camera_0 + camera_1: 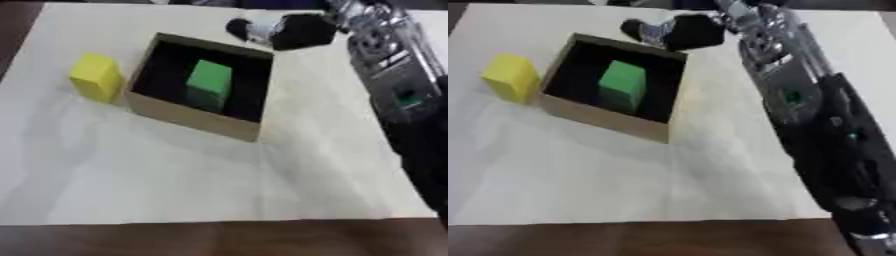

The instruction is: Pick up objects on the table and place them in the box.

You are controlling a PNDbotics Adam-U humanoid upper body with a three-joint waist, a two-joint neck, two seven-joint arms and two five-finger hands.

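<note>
An open cardboard box (pixel 185 118) with a dark inside stands on the pale table. A green block (pixel 209 83) lies inside it. A yellow block (pixel 95 77) stands on the table just left of the box, close to its left wall. My right hand (pixel 289 31) hovers beyond the box's far right corner, its arm coming in along the right side. The hand is blurred, so how its fingers stand is unclear, and I see nothing in it. The left hand does not show.
The pale sheet (pixel 175 180) covers the table, with dark wood at the near edge (pixel 219 240) and the far left corner. My right forearm (pixel 815 115) spans the right side of the sheet.
</note>
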